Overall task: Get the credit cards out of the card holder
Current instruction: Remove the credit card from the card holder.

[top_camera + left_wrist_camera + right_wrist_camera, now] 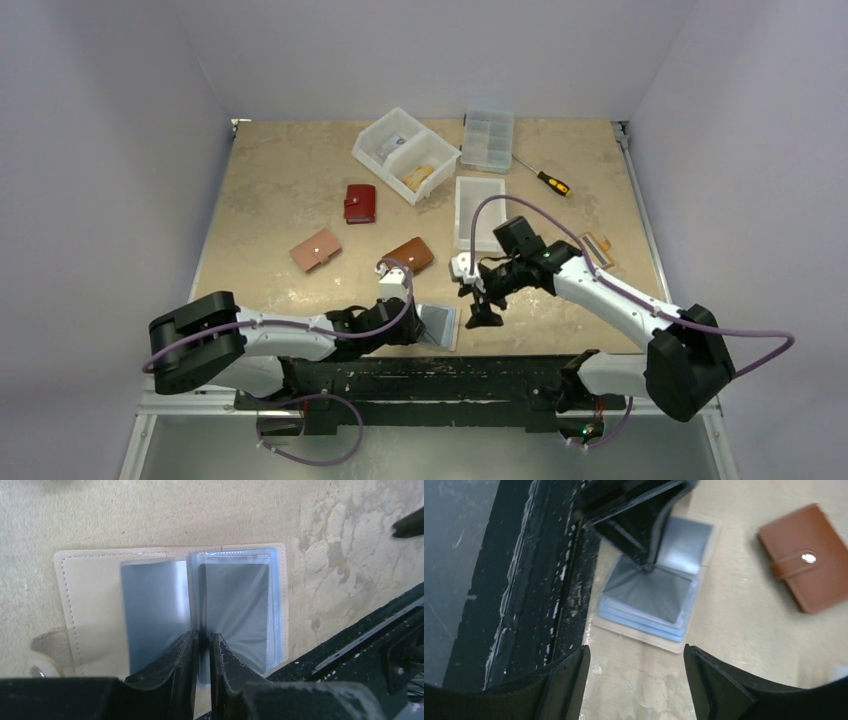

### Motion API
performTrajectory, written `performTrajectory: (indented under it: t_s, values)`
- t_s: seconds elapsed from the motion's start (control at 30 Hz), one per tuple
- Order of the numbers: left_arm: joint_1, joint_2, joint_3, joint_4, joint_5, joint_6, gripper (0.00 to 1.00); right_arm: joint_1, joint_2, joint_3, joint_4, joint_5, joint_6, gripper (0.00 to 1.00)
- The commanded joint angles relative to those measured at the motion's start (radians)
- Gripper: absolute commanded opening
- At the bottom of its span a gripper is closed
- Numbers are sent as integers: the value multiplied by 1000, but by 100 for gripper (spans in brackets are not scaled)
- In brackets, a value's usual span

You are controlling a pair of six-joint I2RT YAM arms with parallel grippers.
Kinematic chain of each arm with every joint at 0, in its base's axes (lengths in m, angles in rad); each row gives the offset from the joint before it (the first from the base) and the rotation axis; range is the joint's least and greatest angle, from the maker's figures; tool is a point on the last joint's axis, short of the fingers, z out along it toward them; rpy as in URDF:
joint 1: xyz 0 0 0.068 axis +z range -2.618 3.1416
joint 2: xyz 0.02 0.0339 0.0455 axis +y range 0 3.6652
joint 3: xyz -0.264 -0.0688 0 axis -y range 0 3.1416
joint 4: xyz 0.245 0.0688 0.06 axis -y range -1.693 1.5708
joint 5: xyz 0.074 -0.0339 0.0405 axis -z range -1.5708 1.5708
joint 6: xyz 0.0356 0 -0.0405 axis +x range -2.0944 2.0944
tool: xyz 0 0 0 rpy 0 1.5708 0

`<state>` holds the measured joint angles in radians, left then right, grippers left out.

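Observation:
The card holder [90, 625] lies open on the table by the near edge, beige cover down. Its clear sleeves hold grey credit cards [237, 607], with light blue edges stacked under the right page. My left gripper [203, 636] is shut on a sleeve at the holder's middle fold. In the top view, the left gripper [422, 326] is at the holder [443, 325]. My right gripper [635, 652] is open and empty, hovering just right of the holder [659, 632], apart from it. It also shows in the top view [483, 312].
Three shut wallets lie farther back: red [360, 203], pink [316, 250], brown [408, 256]. White bins [405, 153], a clear organiser [487, 138] and a screwdriver [545, 178] are at the back. The black table edge [539, 580] runs beside the holder.

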<state>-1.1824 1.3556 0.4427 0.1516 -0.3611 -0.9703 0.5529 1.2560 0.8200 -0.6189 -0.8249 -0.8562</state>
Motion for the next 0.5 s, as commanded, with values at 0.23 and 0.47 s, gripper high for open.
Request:
performTrajectory:
  t_s: [0.23,0.47]
  values:
    - [66,-102,-236,332,177,-264,0,237,-87,-127,203,198,-204,81]
    - [78,-28,-311,537,227,-339,0,370,-16,-137,239,294,-207,79]
